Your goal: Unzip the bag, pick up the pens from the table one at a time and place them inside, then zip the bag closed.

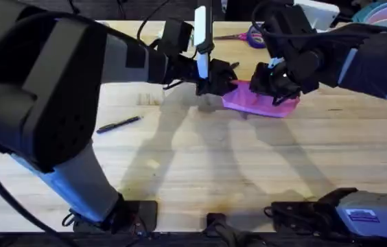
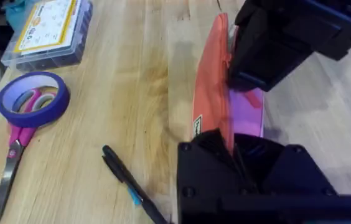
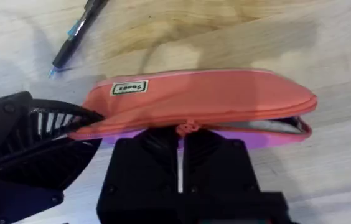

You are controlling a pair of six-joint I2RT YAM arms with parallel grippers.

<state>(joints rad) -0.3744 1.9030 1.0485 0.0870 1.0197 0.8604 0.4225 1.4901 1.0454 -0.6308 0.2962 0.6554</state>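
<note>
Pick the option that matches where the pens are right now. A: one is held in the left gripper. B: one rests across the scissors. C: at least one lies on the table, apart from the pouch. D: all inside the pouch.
C: a black pen lies on the bare table, well apart from the pink pouch, which both grippers are working at.

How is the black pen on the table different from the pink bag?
The pen is thin and black; the bag is wide, pink and soft. The pen is shorter than the bag. The pen lies alone, untouched; the bag is held by the left gripper at one end and the right gripper at its zipper. Only the pen rests on the table.
</note>
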